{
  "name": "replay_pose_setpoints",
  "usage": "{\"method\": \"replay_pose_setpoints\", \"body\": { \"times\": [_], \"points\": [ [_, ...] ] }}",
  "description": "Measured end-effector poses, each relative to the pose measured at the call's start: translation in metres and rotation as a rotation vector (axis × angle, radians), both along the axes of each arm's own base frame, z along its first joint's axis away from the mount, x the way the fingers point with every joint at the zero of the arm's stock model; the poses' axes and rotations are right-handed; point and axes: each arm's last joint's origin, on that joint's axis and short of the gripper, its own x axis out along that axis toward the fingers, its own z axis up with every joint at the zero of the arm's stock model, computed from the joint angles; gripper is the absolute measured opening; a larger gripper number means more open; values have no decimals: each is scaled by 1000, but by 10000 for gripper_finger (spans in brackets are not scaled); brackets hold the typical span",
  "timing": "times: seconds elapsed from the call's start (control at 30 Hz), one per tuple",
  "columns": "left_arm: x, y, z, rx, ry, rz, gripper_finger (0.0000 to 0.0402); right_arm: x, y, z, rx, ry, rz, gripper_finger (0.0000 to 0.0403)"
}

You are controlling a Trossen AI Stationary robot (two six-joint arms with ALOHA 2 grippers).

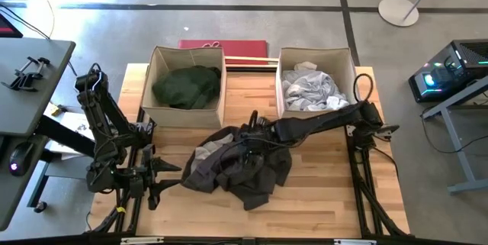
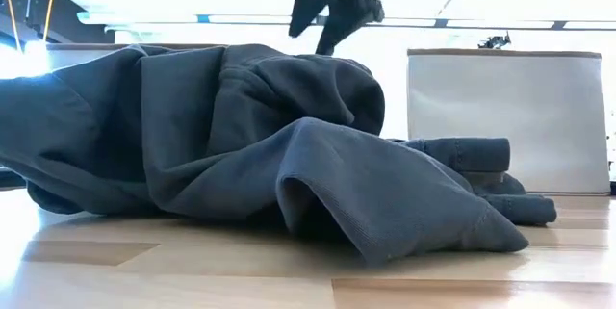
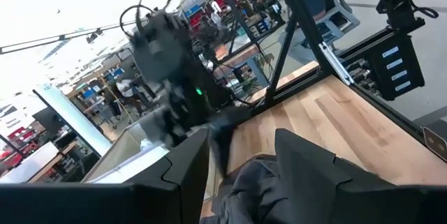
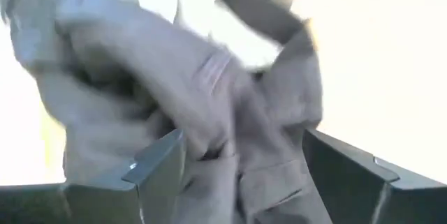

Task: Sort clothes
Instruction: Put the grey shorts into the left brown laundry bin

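A heap of charcoal grey clothes lies on the middle of the wooden table, with a light grey piece at its left. My right gripper hangs open just above the heap's far side, pointing steeply down; the low view shows the right gripper clear of the cloth. My left gripper stands level at the heap's left edge, its fingers apart and nothing between them. A dark green garment lies in the left box, white and light grey ones in the right box.
Two beige fabric boxes stand side by side at the table's far edge; the right one rises behind the heap in the low view. A red flat thing lies beyond them. Bare wood shows at the near right.
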Motion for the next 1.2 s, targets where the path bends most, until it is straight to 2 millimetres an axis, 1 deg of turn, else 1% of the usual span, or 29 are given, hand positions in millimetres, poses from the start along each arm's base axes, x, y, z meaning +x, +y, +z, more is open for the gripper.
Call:
{"method": "replay_pose_setpoints", "body": {
  "times": [0.07,0.1,0.17,0.23,0.33,0.43,0.53,0.63,0.73,0.83,0.9,1.03,1.1,1.17,1.2],
  "points": [
    [0,0,0,2,1,0,154,2,8,11,-60,-60,18,276],
    [0,0,0,2,1,0,154,3,14,13,-90,-91,51,276],
    [0,0,0,2,1,5,154,8,28,12,-141,-161,125,277],
    [0,0,0,4,0,14,154,14,39,0,-189,-213,177,277],
    [0,1,-1,11,6,17,154,23,46,-32,-225,-244,183,277],
    [0,1,-3,12,11,18,154,30,39,-68,-219,-206,140,277],
    [0,1,-4,9,14,19,154,32,22,-100,-179,-131,90,277],
    [0,1,-4,2,15,19,154,33,2,-132,-47,-52,78,277],
    [0,1,-4,0,15,19,154,35,-10,-161,69,-6,89,277],
    [0,1,-4,0,15,19,154,38,-13,-181,49,7,122,277],
    [0,1,-4,0,15,19,154,41,-10,-189,7,-3,137,277],
    [0,1,-4,-1,14,25,154,44,-4,-194,-41,-39,159,269],
    [-1,1,-4,-1,11,50,154,43,-2,-195,-32,-40,157,245],
    [-3,2,-4,0,6,85,154,43,1,-195,-13,-45,154,204],
    [-4,2,-4,4,4,103,154,43,3,-196,-6,-47,157,176]
  ]
}}
